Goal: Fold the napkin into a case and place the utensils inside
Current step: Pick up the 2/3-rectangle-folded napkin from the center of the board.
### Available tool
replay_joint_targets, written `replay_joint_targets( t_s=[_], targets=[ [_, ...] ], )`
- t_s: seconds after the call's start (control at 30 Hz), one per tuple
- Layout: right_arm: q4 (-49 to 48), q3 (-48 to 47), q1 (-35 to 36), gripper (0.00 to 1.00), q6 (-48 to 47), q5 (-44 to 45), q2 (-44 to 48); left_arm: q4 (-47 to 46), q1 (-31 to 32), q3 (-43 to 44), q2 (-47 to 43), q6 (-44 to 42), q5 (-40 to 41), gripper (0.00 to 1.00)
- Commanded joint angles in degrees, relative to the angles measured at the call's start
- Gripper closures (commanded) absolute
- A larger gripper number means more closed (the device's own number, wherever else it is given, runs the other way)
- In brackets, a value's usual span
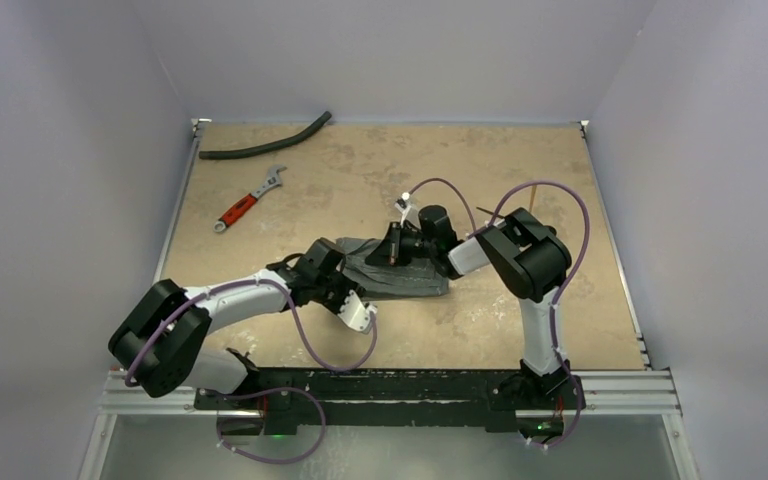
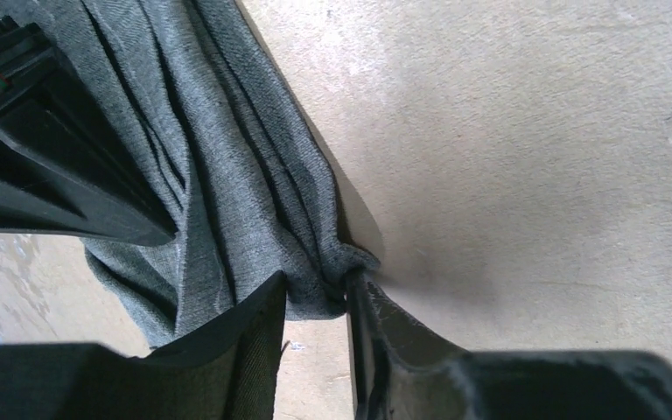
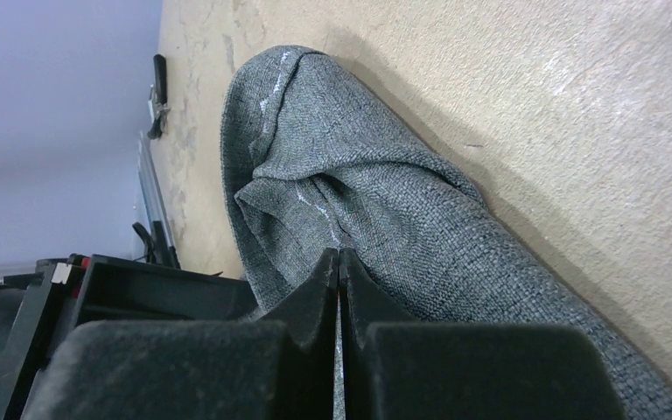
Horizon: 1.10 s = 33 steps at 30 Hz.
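Nearest the lens, the left claw (image 2: pixel 317 287) is pinching a bunched end of the napkin (image 2: pixel 219 175) between its dark fingers. The cloth is filling the gap and touching both pads, and its gathered pleats are running away from the tips across the tan worktop (image 2: pixel 534 157). The right claw (image 3: pixel 339 255) is pressing its fingers together on a raised hem ridge of the same cloth, which is tenting up toward the tips; a thin grey sliver is showing between the fingers, so it is likely nipping a single layer. From above, the napkin is lying crumpled near the middle of the worktop, with the left claw at its near left edge and the right claw at its far side. The red-handled wrench (image 1: pixel 248 207) and the black hose (image 1: pixel 265 146) are sitting well apart from it at the far left. The utensils are not showing clearly enough to pick out. The cloth is looking light, soft and limp, so it is likely going to sag, bunch and drag rather than hold a crease. A clean fold is probably calling for grips on the hemmed corners, where the stitching is giving the pads something firmer, with both holds pulled evenly taut.
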<state>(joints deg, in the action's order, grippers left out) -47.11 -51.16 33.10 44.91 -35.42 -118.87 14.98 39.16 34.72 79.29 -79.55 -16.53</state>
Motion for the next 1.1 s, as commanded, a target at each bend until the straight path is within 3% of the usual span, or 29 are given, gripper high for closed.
replay_joint_targets(
  t_s=[0.0, 0.1, 0.2, 0.53, 0.8, 0.83, 0.9, 0.93, 0.97, 1.0, 1.07],
  targets=[
    [-1.4, 3.1, 0.4, 1.0, -1.3, 3.1, -1.4, -4.1, 0.8, -1.6, -0.2, -0.4, 0.2, 0.77],
    [-1.4, 3.9, 0.5, 1.0, -1.7, 4.0, -1.6, -5.6, 0.8, -1.2, -0.2, 1.6, 1.2, 0.93],
    [-2.2, 4.6, 0.5, 1.0, -1.8, 4.8, -0.9, -4.7, 0.8, -0.5, -0.4, 2.9, 1.6, 1.0],
    [-5.1, 4.6, 0.7, 1.0, -5.7, 5.5, 2.8, 0.2, -0.7, 6.5, 0.2, 17.0, -4.3, 1.0],
    [-11.0, 7.9, 1.1, 0.98, -10.5, 4.3, 8.9, 3.9, -2.1, 9.0, 1.7, 17.0, -7.0, 1.0],
    [-13.3, 9.2, 1.0, 0.92, -11.4, 4.8, 11.0, 4.2, -2.2, 9.0, 1.7, 16.8, -7.2, 1.0],
    [-19.9, 12.6, 1.0, 0.69, -14.6, 7.8, 15.8, 5.0, -2.5, 8.8, 1.7, 15.9, -7.5, 1.0],
    [-22.2, 14.1, 1.1, 0.5, -16.2, 9.9, 18.3, 5.2, -2.6, 8.7, 1.6, 15.5, -7.7, 1.0],
    [-22.9, 15.2, 1.1, 0.15, -18.1, 12.0, 20.6, 5.3, -2.7, 8.4, 1.5, 15.2, -7.8, 1.0],
    [-22.8, 16.3, 1.1, 0.03, -19.8, 14.8, 23.1, 5.5, -2.9, 8.2, 1.4, 14.8, -8.0, 1.0],
    [-22.5, 18.2, 1.1, 0.01, -23.7, 18.7, 27.2, 5.6, -3.1, 7.9, 1.1, 14.5, -8.1, 1.0]
  ],
)
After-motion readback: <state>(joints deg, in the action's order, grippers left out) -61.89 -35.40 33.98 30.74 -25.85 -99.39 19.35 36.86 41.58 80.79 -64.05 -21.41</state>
